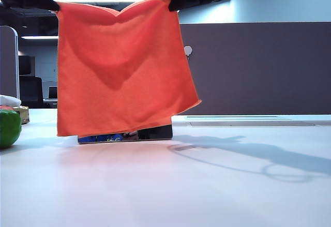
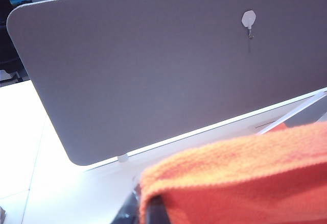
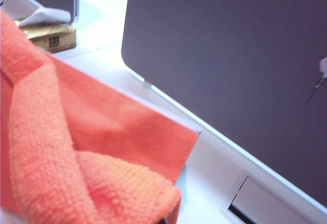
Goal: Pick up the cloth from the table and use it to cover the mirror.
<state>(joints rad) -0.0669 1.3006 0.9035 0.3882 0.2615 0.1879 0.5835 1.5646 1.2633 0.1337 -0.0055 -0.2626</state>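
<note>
My left gripper (image 1: 51, 3) and right gripper (image 1: 175, 0) pinch the cloth (image 1: 121, 66) corners, fingers clamped; it hangs before the mirror (image 1: 155, 132), draping left.

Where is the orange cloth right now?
In the exterior view, the cloth hangs left of middle, held up by its top corners by the left hand and right hand, just in front of the mirror.

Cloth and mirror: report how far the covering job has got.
Done: the cloth is off the table, held spread by its top corners, left gripper and right gripper each shut on one. In hand: it hangs in front of the mirror, whose bottom strip shows below the hem. Left: drape it over the mirror and release.
</note>
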